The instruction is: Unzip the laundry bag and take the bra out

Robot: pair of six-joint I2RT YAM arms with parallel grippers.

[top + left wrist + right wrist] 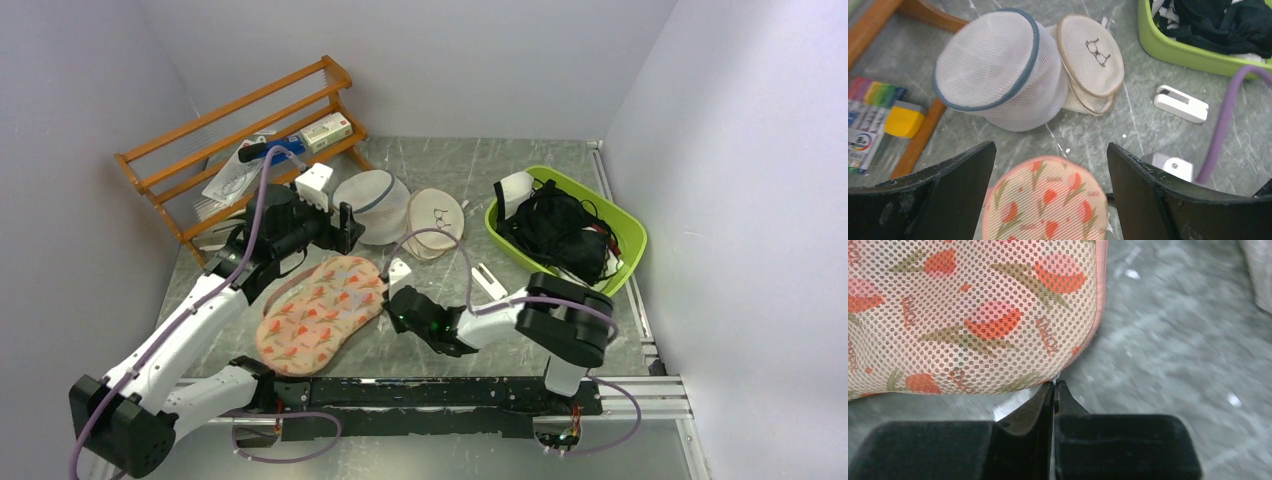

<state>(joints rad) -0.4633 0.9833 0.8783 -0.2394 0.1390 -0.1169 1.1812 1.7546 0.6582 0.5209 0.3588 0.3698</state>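
black fingers (1118, 445) of the right gripper (1054, 385) are pressed tight together with no gap, and their tips touch the rim of the laundry bag (973, 315) just where its pink zipped edge curves round. a tiny pale speck sits at the tips. whether that is the zip pull caught between them, i cannot tell. from above, this arm lies low over the desk (480, 170), reaching in from the right to the bag's near right side.

the left gripper (1050, 147) stands wide apart, holding nothing, and hangs above the far rounded end of the bag, which shows between its two dark fingers (938, 200).

the laundry bag (320, 312) lies flat on the grey marbled desk between the two arms, its long axis slanting from near left to far right, peach mesh with red-orange flowers facing up.

just beyond it stands a round white mesh bag (372, 205) with blue trim, tipped on its side, touching a beige disc (435, 220) with a spectacles drawing. a small white clip (488, 280) lies to the right of the right gripper. further right, a green basket (630, 235) holds black clothing (560, 235). a wooden rack (240, 110) fills the far left corner.
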